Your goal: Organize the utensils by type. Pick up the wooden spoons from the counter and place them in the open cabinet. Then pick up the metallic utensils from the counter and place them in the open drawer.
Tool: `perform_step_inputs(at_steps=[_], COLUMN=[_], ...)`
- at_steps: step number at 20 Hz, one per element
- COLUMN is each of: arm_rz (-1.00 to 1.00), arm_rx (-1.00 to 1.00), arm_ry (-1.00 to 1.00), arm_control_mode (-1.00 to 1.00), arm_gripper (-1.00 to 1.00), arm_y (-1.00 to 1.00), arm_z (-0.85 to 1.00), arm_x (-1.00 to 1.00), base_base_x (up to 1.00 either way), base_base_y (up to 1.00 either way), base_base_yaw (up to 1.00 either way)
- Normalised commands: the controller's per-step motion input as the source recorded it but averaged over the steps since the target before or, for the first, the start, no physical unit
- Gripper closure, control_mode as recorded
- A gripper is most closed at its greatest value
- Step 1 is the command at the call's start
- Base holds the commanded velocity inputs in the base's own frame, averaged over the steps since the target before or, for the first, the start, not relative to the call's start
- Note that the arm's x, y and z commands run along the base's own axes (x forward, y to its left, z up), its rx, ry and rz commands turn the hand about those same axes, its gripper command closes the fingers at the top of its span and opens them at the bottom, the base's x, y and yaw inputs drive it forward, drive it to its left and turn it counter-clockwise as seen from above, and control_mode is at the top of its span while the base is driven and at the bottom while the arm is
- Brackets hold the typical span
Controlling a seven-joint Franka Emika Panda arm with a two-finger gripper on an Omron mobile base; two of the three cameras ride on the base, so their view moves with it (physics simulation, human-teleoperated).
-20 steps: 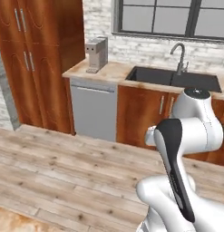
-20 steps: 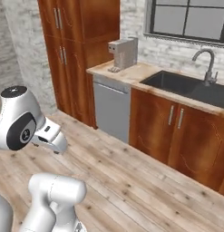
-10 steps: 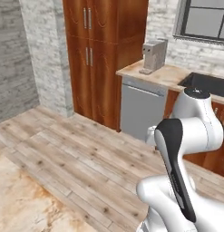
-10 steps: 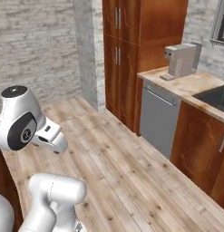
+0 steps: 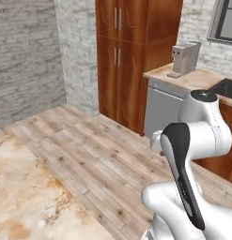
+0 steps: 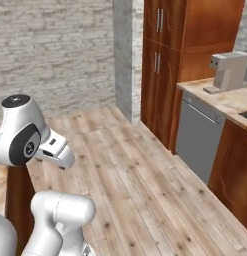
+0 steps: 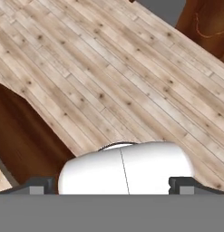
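Arm folded close over its base, jaws wide apart and holding nothing, which suits travel and not yet a pick. Marbled desk (image 5: 37,201) corner lies at the lower left, but no spoon or fork can be seen on it. Tall cabinet (image 6: 187,60), coffee machine (image 6: 227,70) and dishwasher (image 6: 197,132) stand across the bare wooden floor (image 7: 109,77).

Both base views share the tall cabinet (image 5: 136,61); the hand view faces the floor (image 7: 113,81).
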Motion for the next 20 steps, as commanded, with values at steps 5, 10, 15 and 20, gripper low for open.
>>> perform_step_inputs(at_steps=[5,10,15,20], arm_rz=[0.0,0.0,0.0,0.0], arm_rx=[0.0,0.0,0.0,0.0], arm_ry=[0.0,0.0,0.0,0.0], arm_control_mode=[1.0,1.0,1.0,1.0], arm_gripper=[-1.0,-1.0,-1.0,-1.0], arm_y=[0.0,0.0,0.0,0.0], arm_z=[0.0,0.0,0.0,0.0], arm_x=[0.0,0.0,0.0,0.0], base_base_x=[-1.0,-0.81,-0.23,-0.21], base_base_y=[0.11,0.12,0.29,0.51], base_base_yaw=[0.1,0.01,0.09,0.45])
